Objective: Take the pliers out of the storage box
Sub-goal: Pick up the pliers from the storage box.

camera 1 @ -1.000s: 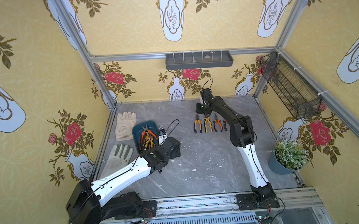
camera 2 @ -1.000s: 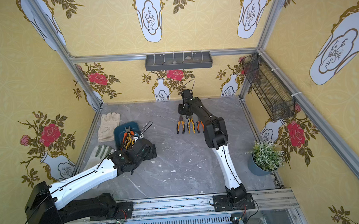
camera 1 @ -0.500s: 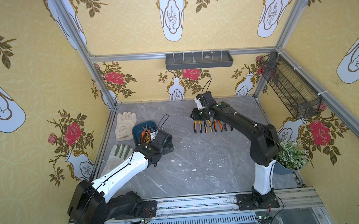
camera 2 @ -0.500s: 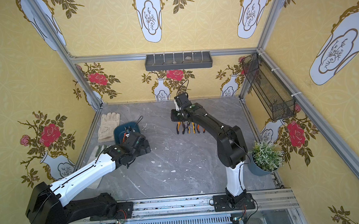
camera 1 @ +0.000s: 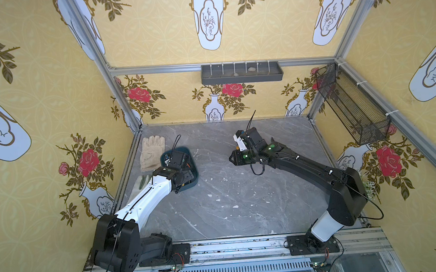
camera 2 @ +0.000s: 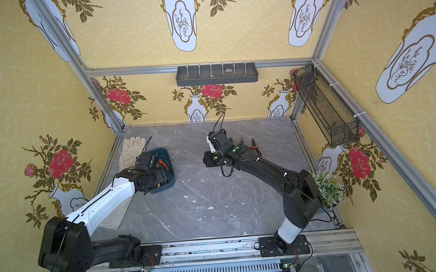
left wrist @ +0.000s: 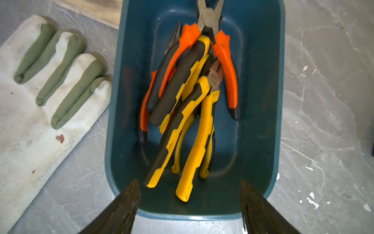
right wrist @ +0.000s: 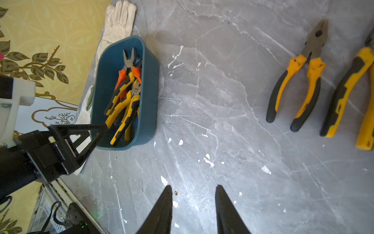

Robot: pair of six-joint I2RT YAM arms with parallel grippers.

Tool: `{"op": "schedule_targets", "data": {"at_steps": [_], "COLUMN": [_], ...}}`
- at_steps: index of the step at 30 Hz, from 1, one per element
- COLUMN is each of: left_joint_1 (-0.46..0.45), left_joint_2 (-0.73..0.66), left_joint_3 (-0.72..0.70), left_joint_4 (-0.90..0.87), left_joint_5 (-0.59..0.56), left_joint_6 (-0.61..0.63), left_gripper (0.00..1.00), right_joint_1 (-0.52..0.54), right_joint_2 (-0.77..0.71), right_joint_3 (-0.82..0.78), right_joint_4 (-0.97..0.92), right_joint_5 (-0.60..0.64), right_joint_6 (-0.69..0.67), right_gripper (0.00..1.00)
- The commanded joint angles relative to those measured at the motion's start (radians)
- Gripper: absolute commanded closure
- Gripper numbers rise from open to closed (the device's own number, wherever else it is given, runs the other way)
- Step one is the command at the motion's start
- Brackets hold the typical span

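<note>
I'm hovering the left tool [left wrist: 189, 181] wide open and empty over the storage box [left wrist: 261, 101], aiming to straddle both yellow handles of the pliers [left wrist: 194, 113]. Right tool [right wrist: 193, 186] is sitting barely open, empty.

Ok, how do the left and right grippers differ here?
The left gripper hangs over the storage box, by the handles of the pliers; the right gripper hangs over bare tabletop. The left gripper's fingers stand wide apart; the right gripper's fingers are closer together. Both are open and hold nothing.

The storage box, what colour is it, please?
Storage box: dark teal-blue, clearest in left wrist view.
</note>
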Motion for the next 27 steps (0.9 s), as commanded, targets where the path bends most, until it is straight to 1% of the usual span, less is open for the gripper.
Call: {"op": "schedule_targets", "data": {"at_steps": [1,5,6,7,11,13,17,18,20,21,23,25,27], "left_joint_1": [0.028,0.057,0.060,0.060,0.060,0.061,0.061,0.060,0.061,0.060,0.060,0.061,0.060], "left_joint_2": [0.032,0.089,0.105,0.118,0.160,0.157,0.143,0.140,0.135,0.133,0.130,0.126,0.126], "left_joint_3": [-0.010,-0.005,0.001,0.009,0.033,0.028,0.030,0.032,0.040,0.044,0.053,0.061,0.073], "left_joint_4": [-0.004,0.024,0.026,0.028,0.029,0.039,0.048,0.047,0.041,0.036,0.030,0.023,0.010], "left_joint_5": [0.015,0.026,0.030,0.032,0.051,0.061,0.078,0.081,0.082,0.081,0.081,0.076,0.059], "left_joint_6": [0.034,0.038,0.038,0.064,0.067,0.063,0.063,0.064,0.068,0.069,0.074,0.080,0.089], "left_gripper": [0.24,0.30,0.34,0.36,0.44,0.52,0.76,0.81,0.86,0.87,0.93,0.94,0.91], "right_joint_1": [0.001,-0.009,-0.012,-0.015,-0.028,-0.033,-0.042,-0.042,-0.043,-0.043,-0.043,-0.042,-0.041], "right_joint_2": [-0.027,-0.042,-0.045,-0.048,-0.067,-0.071,-0.069,-0.066,-0.061,-0.058,-0.056,-0.056,-0.056], "right_joint_3": [-0.050,-0.101,-0.110,-0.118,-0.137,-0.142,-0.140,-0.140,-0.139,-0.138,-0.136,-0.133,-0.133], "right_joint_4": [0.063,0.077,0.077,0.077,0.077,0.076,0.076,0.078,0.082,0.083,0.085,0.085,0.084], "right_joint_5": [-0.010,-0.009,-0.009,-0.011,-0.015,-0.015,-0.022,-0.024,-0.027,-0.030,-0.033,-0.035,-0.034], "right_joint_6": [0.034,0.039,0.039,0.040,0.037,0.032,0.029,0.029,0.030,0.031,0.032,0.033,0.033], "right_gripper": [0.63,0.63,0.63,0.63,0.63,0.63,0.63,0.63,0.63,0.63,0.63,0.63,0.63]}}
